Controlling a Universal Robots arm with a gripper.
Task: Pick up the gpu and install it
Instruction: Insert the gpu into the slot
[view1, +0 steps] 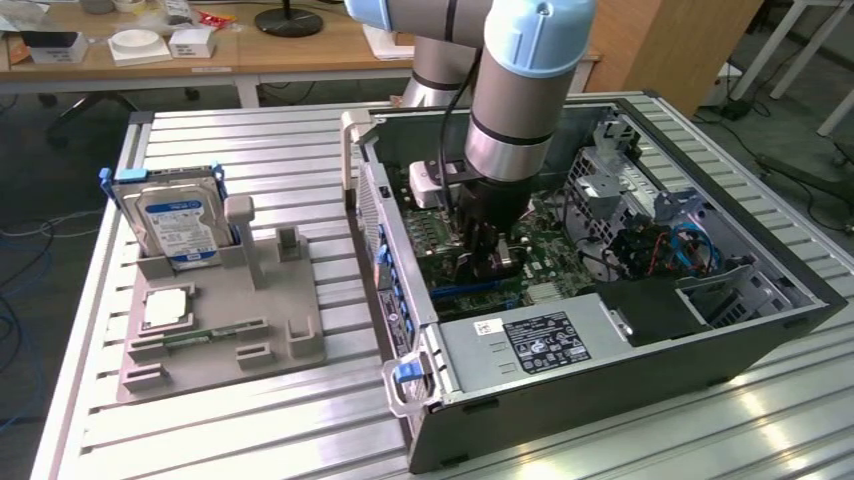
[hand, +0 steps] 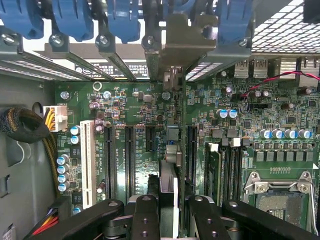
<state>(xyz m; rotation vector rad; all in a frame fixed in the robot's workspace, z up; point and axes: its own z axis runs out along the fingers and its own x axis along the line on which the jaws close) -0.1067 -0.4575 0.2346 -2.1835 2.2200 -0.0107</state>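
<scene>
gpu (hand: 169, 175) stands edge-on just above the motherboard (hand: 135, 107) slots inside the open case (view1: 641, 400), gripper (hand: 171, 205) jaws pinching its flat faces; judged light, stiff, fragile, so best held on the faces near the upper edge

gpu (hand: 168, 190) edge-on, faces hidden, near end cut off, arm (view1: 534, 90) top cropped
</scene>
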